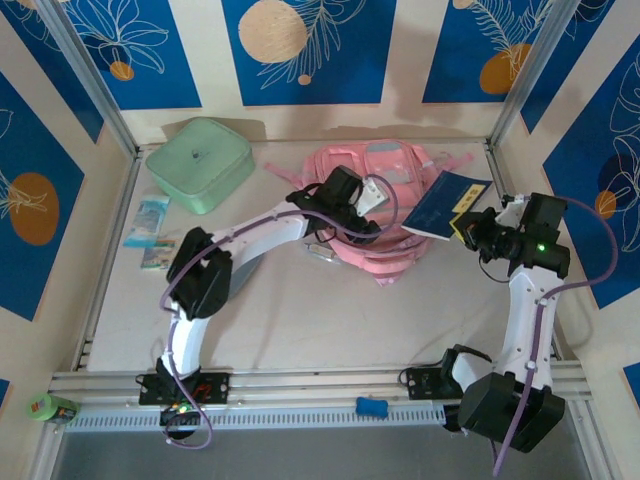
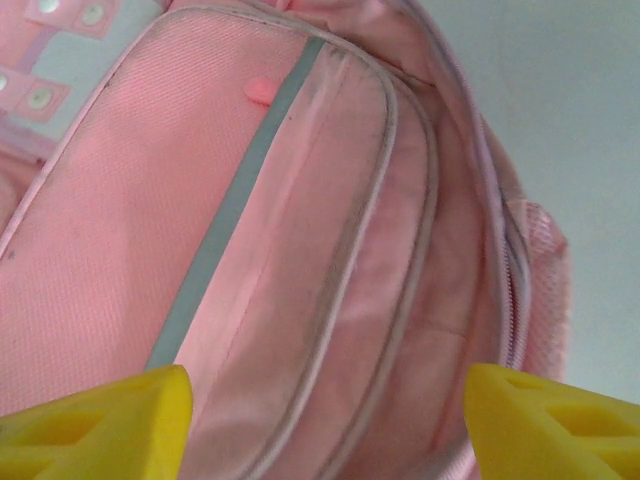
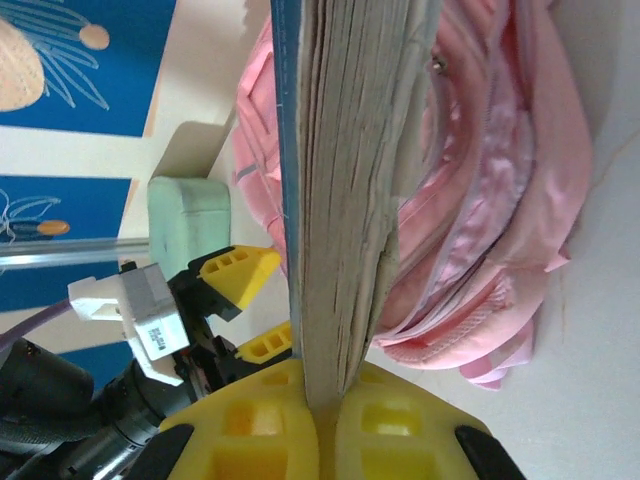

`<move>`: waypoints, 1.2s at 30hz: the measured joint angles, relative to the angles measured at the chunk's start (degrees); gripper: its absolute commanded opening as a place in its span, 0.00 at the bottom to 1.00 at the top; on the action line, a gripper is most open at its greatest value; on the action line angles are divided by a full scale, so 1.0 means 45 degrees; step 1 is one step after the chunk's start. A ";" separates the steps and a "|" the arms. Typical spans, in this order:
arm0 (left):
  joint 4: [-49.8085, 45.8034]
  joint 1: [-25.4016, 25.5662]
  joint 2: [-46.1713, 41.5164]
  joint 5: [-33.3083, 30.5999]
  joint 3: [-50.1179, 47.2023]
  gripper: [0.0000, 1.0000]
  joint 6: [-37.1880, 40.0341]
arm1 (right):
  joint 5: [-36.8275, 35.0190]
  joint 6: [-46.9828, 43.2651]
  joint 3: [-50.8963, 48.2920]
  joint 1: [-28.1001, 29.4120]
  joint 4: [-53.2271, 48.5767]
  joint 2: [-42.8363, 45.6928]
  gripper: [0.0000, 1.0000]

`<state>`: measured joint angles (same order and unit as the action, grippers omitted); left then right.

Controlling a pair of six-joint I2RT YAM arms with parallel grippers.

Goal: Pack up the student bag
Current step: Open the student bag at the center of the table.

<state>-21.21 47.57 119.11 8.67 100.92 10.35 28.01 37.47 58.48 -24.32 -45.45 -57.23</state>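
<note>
left gripper [image 2: 328,405] gapes over the student bag [image 2: 100,250]; right gripper [image 3: 318,388] pinches a book [image 3: 345,200] beside it, seemingly for packing.

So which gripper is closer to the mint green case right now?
Left. The left gripper, open, is over the pink backpack, just right of the green case; the right gripper, shut on a blue book, sits farther right, past the backpack.

The left gripper [image 2: 320,425] has yellow fingers; ahead of them the student bag [image 2: 120,250] is pale pink with one grey-blue stripe. The right gripper [image 3: 322,405] is yellow too, and the book [image 3: 345,180] between its fingers has a navy cover and yellowed page edges. To its left sits a mint green zip case [image 3: 188,205]. The wall panels [image 1: 300,50] are deep blue with white leaf outlines and peach discs.
</note>
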 measured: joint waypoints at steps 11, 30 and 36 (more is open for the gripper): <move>-0.0403 0.0389 0.2744 -0.1486 0.2584 0.61 0.1107 | 0.0010 0.0097 -0.0544 -0.0797 0.0359 -0.0214 0.00; -0.0714 0.0534 0.3167 -0.2526 0.3177 0.00 0.0952 | 0.0199 0.0083 -0.0704 -0.0792 0.0457 -0.0233 0.00; -0.0432 0.0505 0.1948 -0.2759 0.2166 0.00 0.0763 | 0.0189 -0.0005 -0.0699 -0.0777 0.0039 -0.0039 0.00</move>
<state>-23.16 49.84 127.87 -3.75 110.67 13.78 28.86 37.45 55.33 -27.81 -45.28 -57.41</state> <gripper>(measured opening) 0.076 0.069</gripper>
